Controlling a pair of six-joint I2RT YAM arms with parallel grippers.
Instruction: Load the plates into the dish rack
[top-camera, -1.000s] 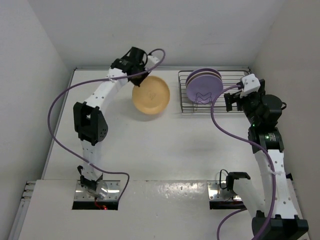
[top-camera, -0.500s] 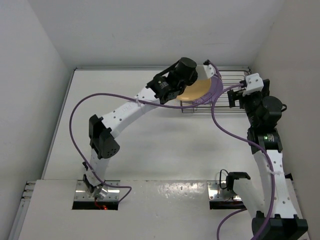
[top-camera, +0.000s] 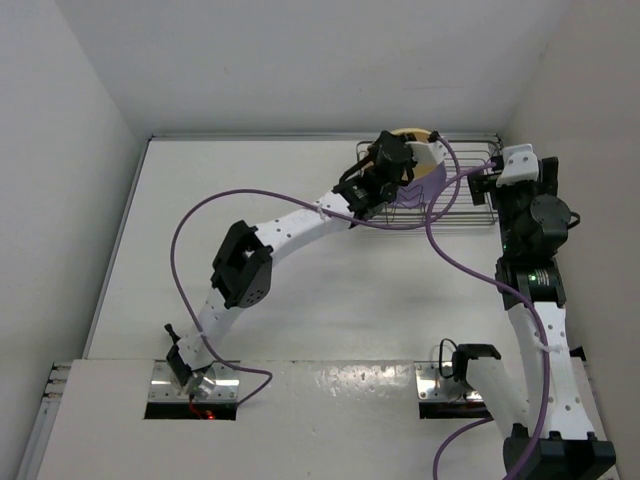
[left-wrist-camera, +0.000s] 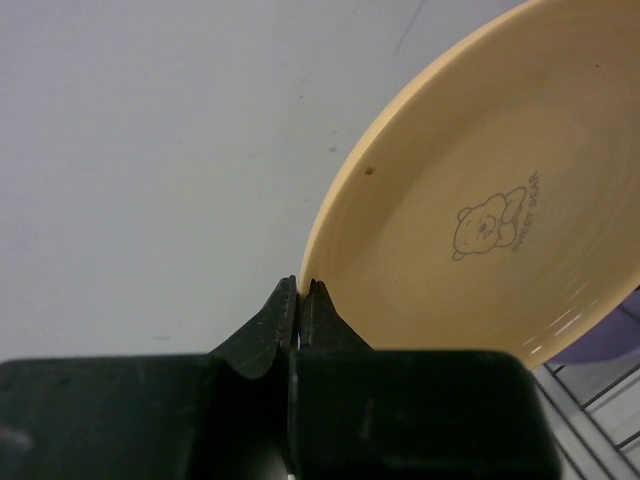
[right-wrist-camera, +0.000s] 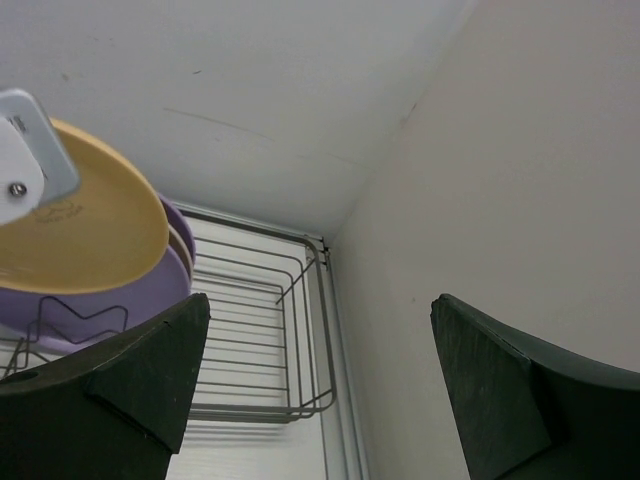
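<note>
Your left gripper is clamped on the rim of the orange-yellow plate, held over the dish rack in the table's far right corner. Purple plates stand in the dividers just beneath it, and the left arm's cable loops across the rack's front. The plate tilts, printed face toward the wrist camera. Your right gripper hangs wide open beside the rack's right end.

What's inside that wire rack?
Lavender plates stand in the dish rack; the orange-yellow plate, gripped by the left pincer, hides how many.
</note>
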